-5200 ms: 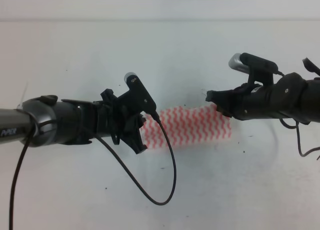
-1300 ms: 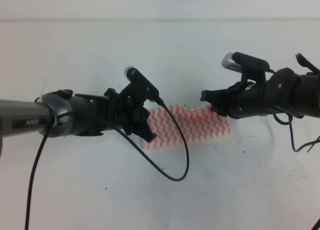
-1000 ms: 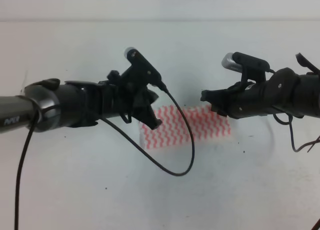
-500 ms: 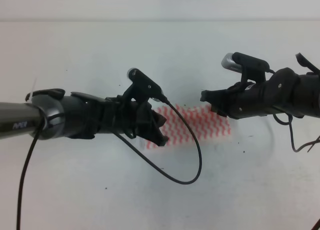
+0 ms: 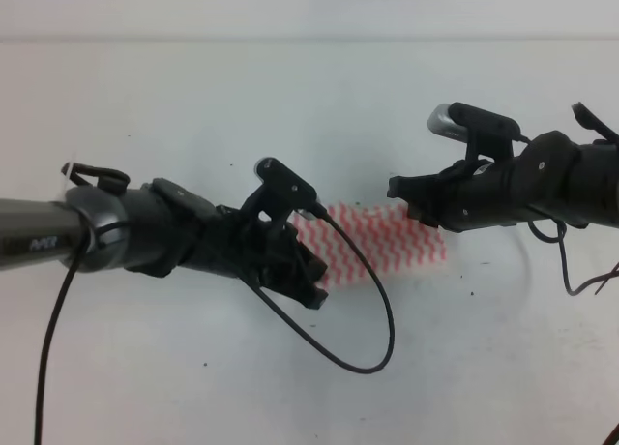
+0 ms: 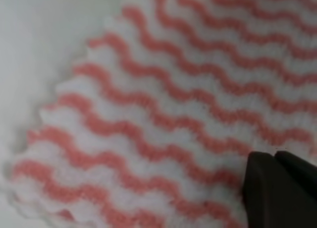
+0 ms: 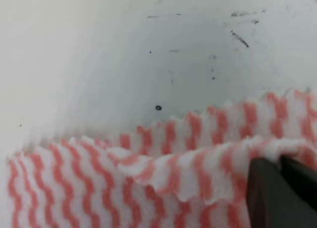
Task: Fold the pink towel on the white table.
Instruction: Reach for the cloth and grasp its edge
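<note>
The pink towel (image 5: 382, 244) lies flat on the white surface (image 5: 193, 106) between my two arms. My right hand (image 7: 282, 188) is closed on its raised edge, and my left hand (image 6: 280, 188) is closed too, pressing on the cloth. I think I must lift both sides together, slowly, so the fold stays straight.

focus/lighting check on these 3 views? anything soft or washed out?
Left wrist view: very close and soft; the pink towel stripes are blurred, worst at lower left, and the left gripper is a dark blur. Right wrist view: towel fold fairly sharp, specks on the white table crisp, left side washed out. Exterior high view: even light, soft shadow beside the towel.
</note>
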You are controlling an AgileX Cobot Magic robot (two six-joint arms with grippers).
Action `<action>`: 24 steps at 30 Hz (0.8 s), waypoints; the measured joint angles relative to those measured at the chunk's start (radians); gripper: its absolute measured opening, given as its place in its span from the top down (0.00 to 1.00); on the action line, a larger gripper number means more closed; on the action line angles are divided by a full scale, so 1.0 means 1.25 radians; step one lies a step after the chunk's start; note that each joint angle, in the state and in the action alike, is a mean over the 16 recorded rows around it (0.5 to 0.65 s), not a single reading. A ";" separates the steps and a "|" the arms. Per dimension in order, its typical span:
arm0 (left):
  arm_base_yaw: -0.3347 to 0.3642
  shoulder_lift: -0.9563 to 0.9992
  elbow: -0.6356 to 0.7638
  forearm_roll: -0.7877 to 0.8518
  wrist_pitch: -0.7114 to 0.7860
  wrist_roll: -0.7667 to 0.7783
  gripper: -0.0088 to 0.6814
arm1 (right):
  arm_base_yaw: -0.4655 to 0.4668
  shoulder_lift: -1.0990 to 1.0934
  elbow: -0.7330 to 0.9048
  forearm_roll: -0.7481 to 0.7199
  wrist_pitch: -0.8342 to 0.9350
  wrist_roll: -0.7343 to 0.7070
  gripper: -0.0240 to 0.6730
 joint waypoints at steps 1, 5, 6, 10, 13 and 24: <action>0.000 0.000 0.000 0.017 0.003 -0.016 0.99 | 0.000 0.000 0.000 0.000 0.001 0.000 0.99; 0.000 0.002 0.000 0.087 0.015 -0.080 0.99 | 0.000 0.000 0.000 -0.001 0.008 0.000 0.99; 0.000 0.002 0.000 0.104 0.017 -0.095 0.99 | 0.000 0.000 0.000 -0.001 0.010 0.000 0.99; 0.000 0.002 -0.001 0.174 0.019 -0.153 0.99 | 0.000 -0.001 0.000 -0.002 0.017 0.000 0.99; 0.000 0.000 -0.002 0.222 0.019 -0.194 0.99 | 0.000 -0.002 0.000 -0.003 0.021 0.000 0.99; -0.001 -0.041 -0.002 0.297 0.007 -0.253 0.99 | 0.000 -0.003 -0.001 -0.003 0.024 0.000 0.99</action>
